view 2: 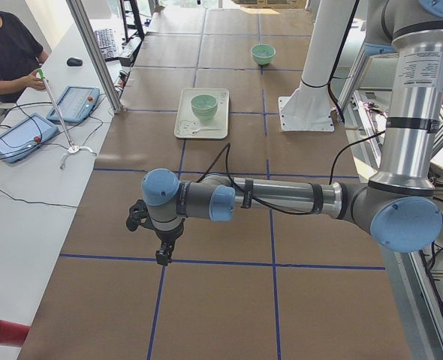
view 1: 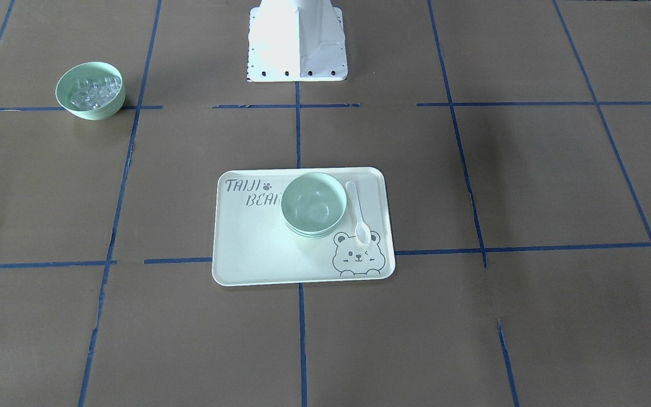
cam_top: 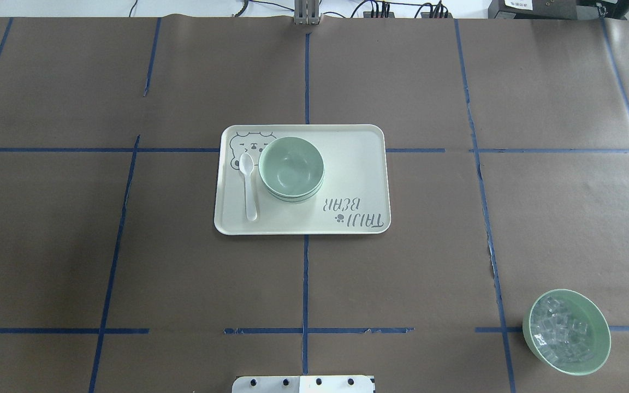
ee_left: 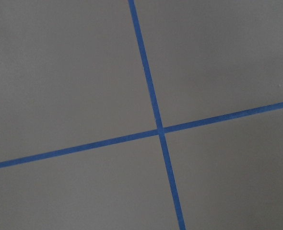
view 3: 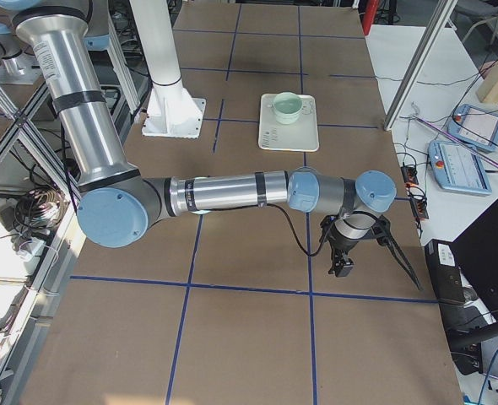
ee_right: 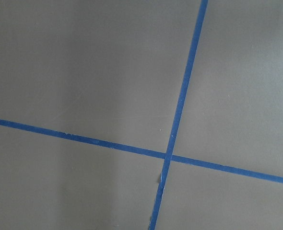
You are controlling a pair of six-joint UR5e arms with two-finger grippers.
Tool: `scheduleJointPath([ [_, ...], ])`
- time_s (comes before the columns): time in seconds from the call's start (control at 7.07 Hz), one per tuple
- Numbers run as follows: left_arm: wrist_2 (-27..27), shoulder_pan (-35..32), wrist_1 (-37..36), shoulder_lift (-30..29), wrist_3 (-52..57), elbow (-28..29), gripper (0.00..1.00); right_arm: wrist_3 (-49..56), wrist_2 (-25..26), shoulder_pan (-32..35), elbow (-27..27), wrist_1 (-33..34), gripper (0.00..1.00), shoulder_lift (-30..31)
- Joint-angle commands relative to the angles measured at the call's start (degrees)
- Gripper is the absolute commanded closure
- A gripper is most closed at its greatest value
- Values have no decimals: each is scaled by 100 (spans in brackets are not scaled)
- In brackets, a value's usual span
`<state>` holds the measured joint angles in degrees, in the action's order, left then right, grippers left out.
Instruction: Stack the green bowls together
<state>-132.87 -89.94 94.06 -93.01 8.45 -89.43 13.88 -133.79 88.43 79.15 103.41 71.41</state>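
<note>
**Green bowls nested on the tray, both arms held well away**

The green bowls point(view 1: 314, 204) are seen nested in one upright stack, their rims layered one under another, on the bear-print tray point(view 1: 246, 271) at the middle of the surface point(view 1: 529, 181). The stack is set toward the tray's end with the printed bear. A white spoon point(view 1: 357, 212) is laid just beside it, with its scoop end by the bear. A further green bowl filled with clear cubes point(view 1: 90, 90) is placed well apart from the tray, on the robot's right side of the surface, over a blue tape line point(view 1: 529, 104).

The left fingers point(view 2: 162, 256) are held pointing down over brown paper near a tape crossing, well apart from the tray. The right fingers point(view 3: 343, 268) are held likewise at the opposite end of the surface. Both are shown in the side views alone, so whether they are open or closed cannot be told. Brown paper and a crossing of blue tape are shown in each wrist view
</note>
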Motion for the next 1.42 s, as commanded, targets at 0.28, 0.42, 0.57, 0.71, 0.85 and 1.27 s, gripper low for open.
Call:
scheduleJointPath([
  [0.28,-2,-6,-362,89,34,-65,0,-17,-94,-133,22,-14,0,66],
  [0.42,-11,12,-371,151,34,-65,0,-17,-94,-151,39,-14,0,92],
  [0.57,-29,12,-354,195,34,-74,0,-17,-94,-151,170,-14,0,162],
  [0.71,-29,21,-319,195,34,-74,0,-17,-94,-160,328,-14,0,293],
  [0.85,-29,21,-309,195,34,-74,0,-17,-103,-195,399,-14,0,373],
  [1.27,-29,21,-274,186,34,-74,0,-17,-94,-274,400,-14,0,383],
])
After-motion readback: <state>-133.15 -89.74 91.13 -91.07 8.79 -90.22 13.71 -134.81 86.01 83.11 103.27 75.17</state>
